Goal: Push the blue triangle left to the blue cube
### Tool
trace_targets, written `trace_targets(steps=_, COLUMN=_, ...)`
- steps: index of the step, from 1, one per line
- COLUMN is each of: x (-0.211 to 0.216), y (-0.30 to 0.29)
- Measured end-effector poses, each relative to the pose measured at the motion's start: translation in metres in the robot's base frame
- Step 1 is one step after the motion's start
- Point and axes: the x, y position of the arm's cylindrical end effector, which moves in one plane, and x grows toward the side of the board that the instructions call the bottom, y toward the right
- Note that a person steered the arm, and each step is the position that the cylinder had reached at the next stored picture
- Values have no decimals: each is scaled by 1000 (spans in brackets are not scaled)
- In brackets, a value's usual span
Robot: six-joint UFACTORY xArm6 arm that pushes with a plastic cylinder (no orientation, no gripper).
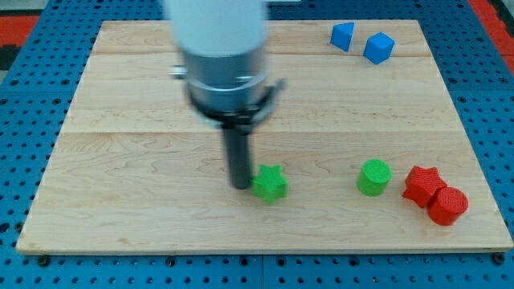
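Note:
Two blue blocks sit close together at the view's top right: the left one (343, 36) looks like the blue triangle, the right one (379, 47) like the blue cube, with a small gap between them. My tip (241, 186) is far from both, near the board's lower middle, touching the left side of a green star (271, 184).
A green cylinder (373, 177) stands at the lower right. A red star (422, 185) and a red cylinder (447, 205) touch each other further right. The wooden board (120, 160) lies on a blue pegboard. The arm's white body hides part of the board's top middle.

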Motion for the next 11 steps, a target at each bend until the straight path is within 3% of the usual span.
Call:
trace_targets(steps=1, x=2, y=88)
trace_targets(steps=2, x=28, y=60)
trace_targets(steps=3, x=-54, y=28)
trace_targets(steps=4, x=-177, y=105)
trace_targets(steps=5, x=-231, y=236)
trace_targets(steps=6, x=-294, y=305)
trace_targets(steps=7, x=-335, y=259)
trace_targets(steps=8, x=-331, y=161)
trace_targets(steps=9, x=-279, y=105)
trace_targets(steps=10, x=-217, y=85)
trace_targets(steps=11, x=-233, y=68)
